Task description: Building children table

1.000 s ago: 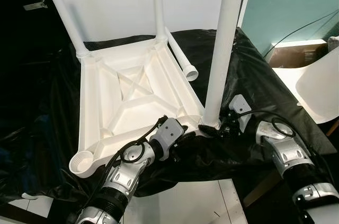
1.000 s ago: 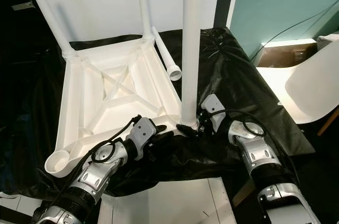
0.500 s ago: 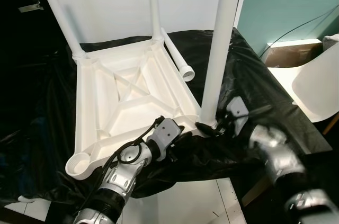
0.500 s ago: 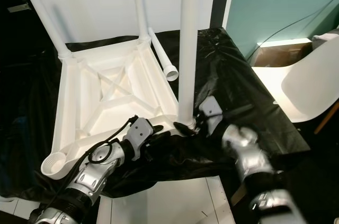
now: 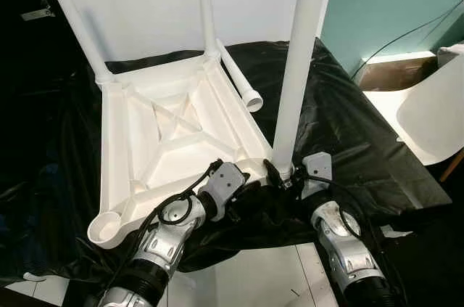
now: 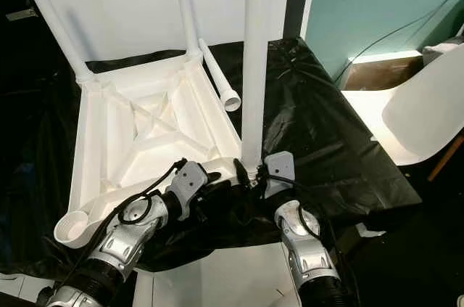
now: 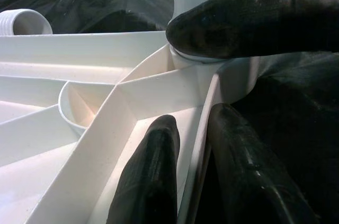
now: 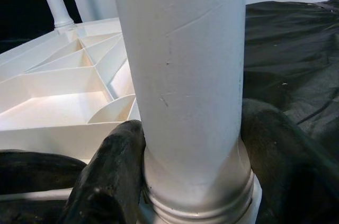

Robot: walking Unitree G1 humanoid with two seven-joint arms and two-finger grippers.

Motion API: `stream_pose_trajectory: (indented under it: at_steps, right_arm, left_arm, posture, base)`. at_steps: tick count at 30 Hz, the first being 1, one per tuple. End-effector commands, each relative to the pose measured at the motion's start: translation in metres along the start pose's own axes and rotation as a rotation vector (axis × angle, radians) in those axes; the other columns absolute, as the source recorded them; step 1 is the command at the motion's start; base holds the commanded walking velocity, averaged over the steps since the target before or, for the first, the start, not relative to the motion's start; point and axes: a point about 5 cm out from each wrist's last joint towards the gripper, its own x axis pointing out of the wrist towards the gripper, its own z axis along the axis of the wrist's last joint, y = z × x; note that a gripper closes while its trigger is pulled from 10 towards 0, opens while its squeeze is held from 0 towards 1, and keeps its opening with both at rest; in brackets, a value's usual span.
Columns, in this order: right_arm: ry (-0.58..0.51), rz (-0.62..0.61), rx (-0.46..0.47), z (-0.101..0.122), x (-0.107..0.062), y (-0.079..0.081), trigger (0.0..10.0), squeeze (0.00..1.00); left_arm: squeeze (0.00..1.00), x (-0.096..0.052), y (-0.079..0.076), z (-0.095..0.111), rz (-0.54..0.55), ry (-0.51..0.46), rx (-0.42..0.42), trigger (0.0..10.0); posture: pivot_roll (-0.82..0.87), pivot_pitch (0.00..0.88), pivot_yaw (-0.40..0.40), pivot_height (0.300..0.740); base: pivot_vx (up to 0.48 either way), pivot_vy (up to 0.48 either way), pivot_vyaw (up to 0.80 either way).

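Note:
The white children's table (image 5: pixel 138 147) lies upside down on a black sheet (image 5: pixel 348 118). Two legs stand at its far corners. A third leg (image 5: pixel 297 67) stands upright in the near right corner socket. My right gripper (image 5: pixel 281 173) is shut on this leg's base, and in the right wrist view its fingers (image 8: pixel 114 171) press both sides of the leg (image 8: pixel 185 65). My left gripper (image 5: pixel 250 189) is just left of it, its fingers (image 7: pixel 153 181) straddling the table's rim wall. A loose leg (image 5: pixel 238 78) lies beside the table's right edge. The near left socket (image 5: pixel 106 227) is empty.
A white chair (image 5: pixel 438 118) stands at the right, beyond the sheet's edge. A cardboard box (image 5: pixel 391 75) sits by the teal wall behind it. White floor (image 5: pixel 254 278) shows between my two arms at the front.
My right arm has swung in from the right and now reaches the leg's base from the front. The right gripper stays at the base. The left arm is unmoved. The view shifted slightly.

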Motion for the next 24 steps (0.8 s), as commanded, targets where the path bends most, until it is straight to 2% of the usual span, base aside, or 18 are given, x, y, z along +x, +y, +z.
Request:
stream_pose_trajectory:
  at_steps: [1, 2, 4, 5, 7, 12, 17, 18, 19, 20, 21, 24]
  right_arm:
    - [0.024, -0.031, -0.039, 0.003, 0.001, -0.024, 10.0, 1.0]
    - [0.019, 0.024, -0.083, 0.006, 0.005, -0.028, 10.0, 1.0]
    - [0.017, 0.062, -0.115, 0.009, 0.007, -0.031, 10.0, 1.0]
    - [0.019, 0.112, -0.142, 0.011, 0.01, -0.033, 10.0, 0.0]
    - [0.021, 0.232, -0.199, 0.019, 0.016, -0.041, 10.0, 0.0]
    - [0.039, 0.346, -0.261, 0.025, 0.022, -0.048, 10.0, 0.0]
    - [0.072, 0.416, -0.274, 0.025, 0.023, -0.05, 10.0, 0.0]
    - [0.091, 0.447, -0.264, 0.024, 0.022, -0.05, 5.3, 0.0]
    - [0.104, 0.471, -0.251, 0.023, 0.022, -0.051, 1.1, 0.0]
    - [0.104, 0.471, -0.251, 0.023, 0.022, -0.051, 1.1, 0.0]
    - [0.118, 0.481, -0.225, 0.02, 0.021, -0.051, 0.0, 0.0]
    - [0.135, 0.463, -0.172, 0.011, 0.017, -0.048, 0.0, 0.0]
  left_arm:
    - [0.0, -0.003, -0.02, -0.026, -0.103, 0.117, -0.039, 10.0]
    - [0.0, -0.003, -0.02, -0.026, -0.103, 0.117, -0.04, 10.0]
    - [0.0, -0.002, -0.02, -0.026, -0.103, 0.116, -0.04, 10.0]
    - [0.0, -0.002, -0.02, -0.026, -0.104, 0.116, -0.04, 10.0]
    - [0.0, -0.002, -0.02, -0.026, -0.105, 0.117, -0.041, 10.0]
    - [0.0, -0.003, -0.021, -0.027, -0.107, 0.12, -0.039, 10.0]
    - [0.0, -0.003, -0.021, -0.027, -0.106, 0.121, -0.038, 10.0]
    - [0.0, -0.003, -0.021, -0.027, -0.105, 0.121, -0.038, 10.0]
    - [0.0, -0.003, -0.021, -0.027, -0.104, 0.121, -0.038, 10.0]
    - [0.0, -0.003, -0.021, -0.027, -0.104, 0.121, -0.038, 10.0]
    - [0.0, -0.003, -0.021, -0.027, -0.103, 0.121, -0.04, 10.0]
    - [0.0, -0.001, -0.023, -0.027, -0.098, 0.117, -0.045, 10.0]
  posture:
    - [-0.02, 0.0, 0.056, 0.74]
    - [-0.02, 0.0, 0.054, 0.74]
    - [-0.02, 0.0, 0.054, 0.74]
    - [-0.03, 0.0, 0.051, 0.74]
    - [-0.03, 0.0, 0.05, 0.74]
    - [-0.02, 0.0, 0.048, 0.74]
    - [-0.02, 0.0, 0.044, 0.74]
    - [-0.02, 0.0, 0.041, 0.74]
    - [-0.02, 0.0, 0.038, 0.74]
    - [-0.02, 0.0, 0.038, 0.74]
    - [-0.02, 0.0, 0.035, 0.74]
    - [-0.03, 0.0, 0.023, 0.74]
  base:
    - [0.0, 0.0, 0.0]
    - [0.0, 0.0, 0.0]
    - [0.0, 0.0, 0.0]
    - [0.0, 0.0, 0.0]
    - [0.0, 0.0, 0.0]
    - [0.0, 0.0, 0.0]
    - [0.0, 0.0, 0.0]
    - [0.0, 0.0, 0.0]
    - [0.0, 0.0, 0.0]
    - [0.0, 0.0, 0.0]
    - [0.0, 0.0, 0.0]
    - [0.0, 0.0, 0.0]
